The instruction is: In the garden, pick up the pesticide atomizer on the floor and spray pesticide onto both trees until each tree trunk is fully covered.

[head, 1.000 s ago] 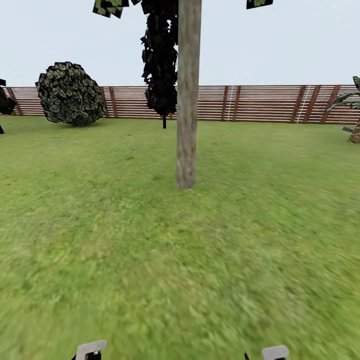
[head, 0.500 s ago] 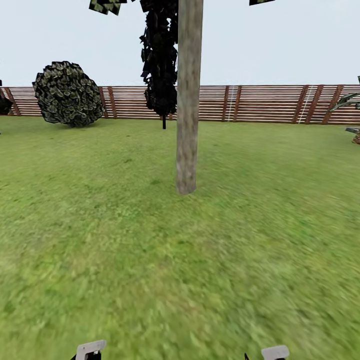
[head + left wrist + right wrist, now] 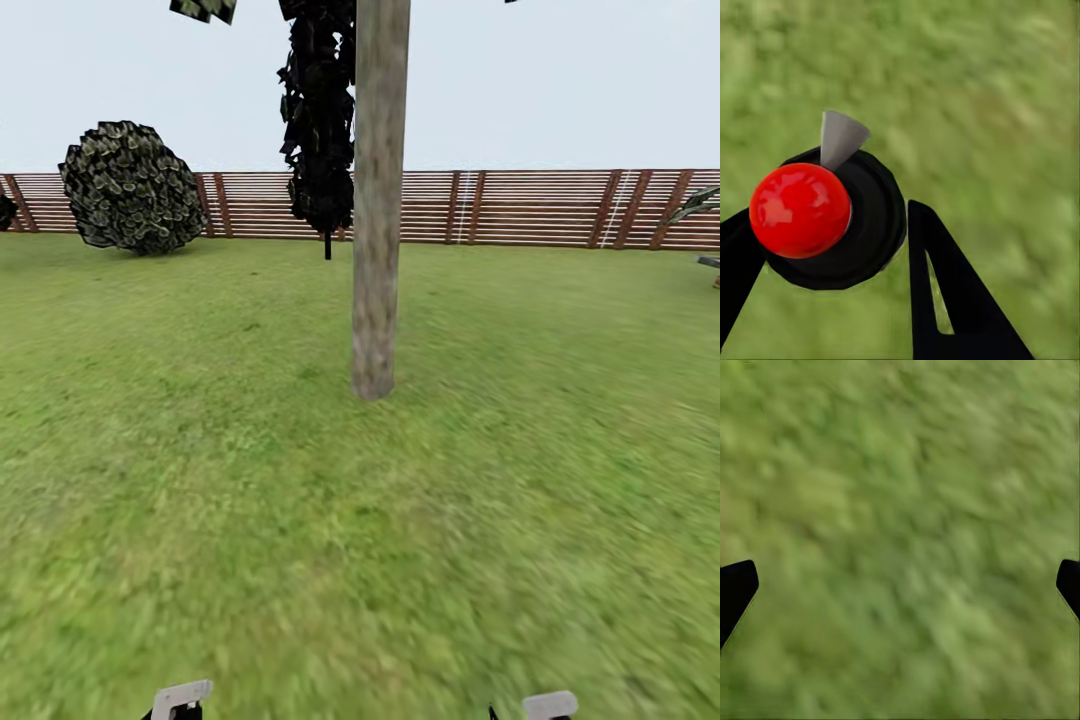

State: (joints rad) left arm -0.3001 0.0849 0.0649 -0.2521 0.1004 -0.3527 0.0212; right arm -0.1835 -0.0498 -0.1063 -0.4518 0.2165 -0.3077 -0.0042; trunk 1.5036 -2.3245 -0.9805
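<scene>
Over the last second the straight grey-brown tree trunk [image 3: 378, 200] sits lower and larger in the head view, its base further down the green grass lawn [image 3: 200, 480], while the round mottled bush [image 3: 130, 187] slides slightly left and the brown horizontal-slat wooden fence [image 3: 530, 207] spreads slightly outward; the whole picture shifts together, so the robot is rolling toward the trunk, not the things moving. I judge this as the approach leg before spraying: the trunk stands ahead, slightly right of centre, still too far for the nozzle. The trunk's long axis is upright, looking a little narrower at the foot, with a narrow black cypress-like tree [image 3: 320, 120] behind it near the fence. In the left wrist view, the left gripper [image 3: 832, 247] is closed around the pesticide atomizer with its black round body and glossy red ball top [image 3: 800, 210]; its grey wedge-shaped nozzle [image 3: 840, 139] points away from the fingers, over the grass. The right gripper [image 3: 900, 585] holds nothing, its two black fingertips [image 3: 735, 589] spread wide above the lawn.
</scene>
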